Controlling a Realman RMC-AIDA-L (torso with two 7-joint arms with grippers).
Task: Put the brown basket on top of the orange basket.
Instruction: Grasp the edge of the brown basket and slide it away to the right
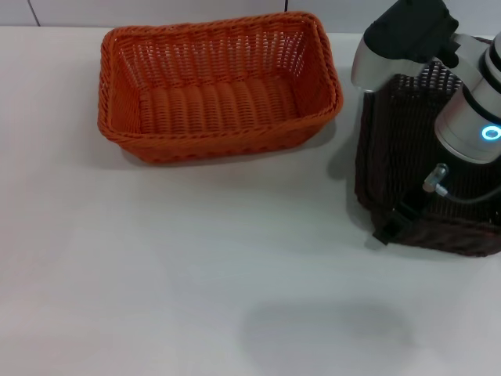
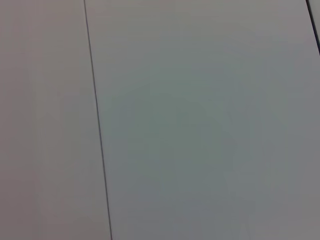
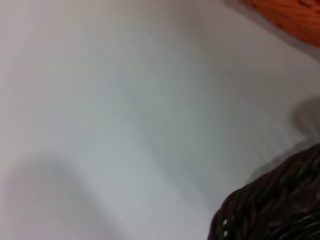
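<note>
The orange basket [image 1: 219, 86] stands upright on the white table at the back, left of centre, and holds nothing. A corner of the orange basket [image 3: 292, 17] also shows in the right wrist view. The brown basket [image 1: 399, 149] sits at the right side of the table, apart from the orange one. My right arm reaches over it and covers much of its inside. My right gripper [image 1: 394, 221] is at the brown basket's near-left corner, below the rim. In the right wrist view the brown basket's braided rim [image 3: 272, 207] shows close up. My left gripper is out of view.
The white table [image 1: 156, 274] stretches bare across the front and left. A thin dark seam [image 2: 97, 130] crosses the pale surface in the left wrist view. A wall runs just behind the orange basket.
</note>
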